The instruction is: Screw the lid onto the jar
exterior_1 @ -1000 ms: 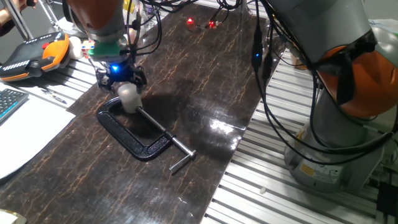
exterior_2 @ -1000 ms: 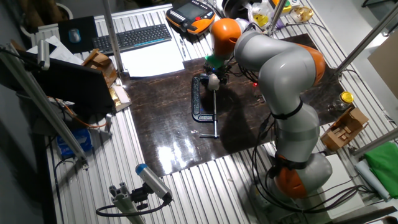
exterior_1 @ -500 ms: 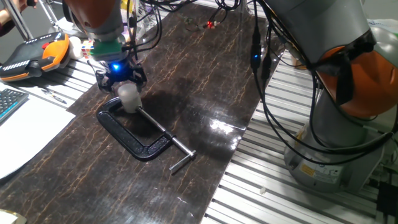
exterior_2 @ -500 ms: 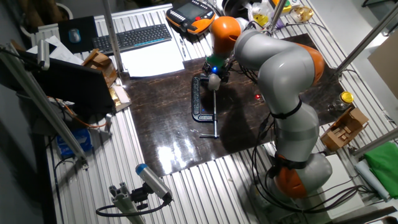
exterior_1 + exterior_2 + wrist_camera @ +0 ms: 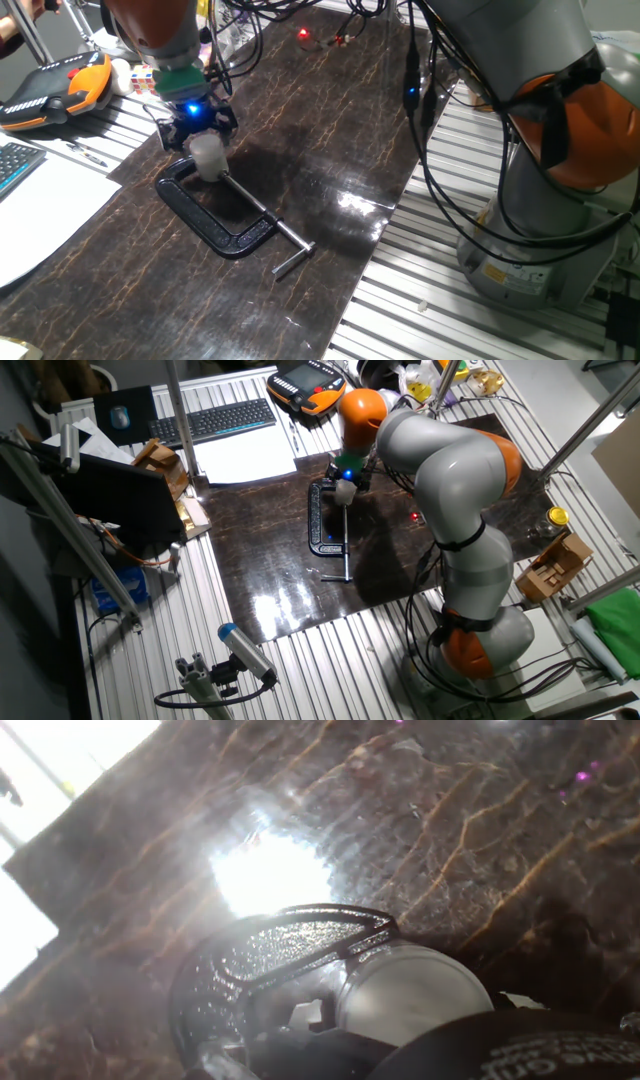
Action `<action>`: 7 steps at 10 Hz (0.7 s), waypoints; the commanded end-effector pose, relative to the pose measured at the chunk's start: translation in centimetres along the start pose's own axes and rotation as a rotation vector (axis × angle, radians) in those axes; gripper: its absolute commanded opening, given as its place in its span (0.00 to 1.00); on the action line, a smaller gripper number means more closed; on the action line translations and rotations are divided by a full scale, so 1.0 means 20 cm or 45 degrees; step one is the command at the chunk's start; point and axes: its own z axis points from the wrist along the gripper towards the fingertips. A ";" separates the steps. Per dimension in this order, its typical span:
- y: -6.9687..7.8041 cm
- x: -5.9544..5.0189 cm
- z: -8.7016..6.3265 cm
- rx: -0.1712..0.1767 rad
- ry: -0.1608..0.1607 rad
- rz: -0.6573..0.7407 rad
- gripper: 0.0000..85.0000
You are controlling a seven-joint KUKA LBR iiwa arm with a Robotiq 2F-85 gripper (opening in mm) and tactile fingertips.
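Robotics lab: slotted aluminium counter [image 5: 300, 650], keyboard [image 5: 212, 421], orange teach pendant [image 5: 55, 88], hanging cables [image 5: 440, 110], aluminium frame posts [image 5: 70, 530].

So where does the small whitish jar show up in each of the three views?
One fixed view: the jar sits left of centre, directly under the gripper.
The other fixed view: a small pale spot at upper centre.
Hand view: lower centre-right, seen from above.
Shared landmark: the black C-clamp holding it.
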 end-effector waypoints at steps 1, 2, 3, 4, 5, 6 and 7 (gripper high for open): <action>0.00 0.00 0.00 -0.053 -0.013 -1.084 1.00; 0.00 0.00 0.00 -0.056 -0.014 -1.088 1.00; 0.00 0.00 0.00 -0.060 -0.014 -1.094 1.00; 0.00 0.00 -0.01 -0.060 -0.014 -1.098 1.00; 0.00 0.00 -0.01 -0.060 -0.014 -1.102 1.00; 0.00 0.00 -0.01 -0.062 -0.013 -1.104 1.00; 0.00 0.00 -0.01 -0.062 -0.013 -1.104 1.00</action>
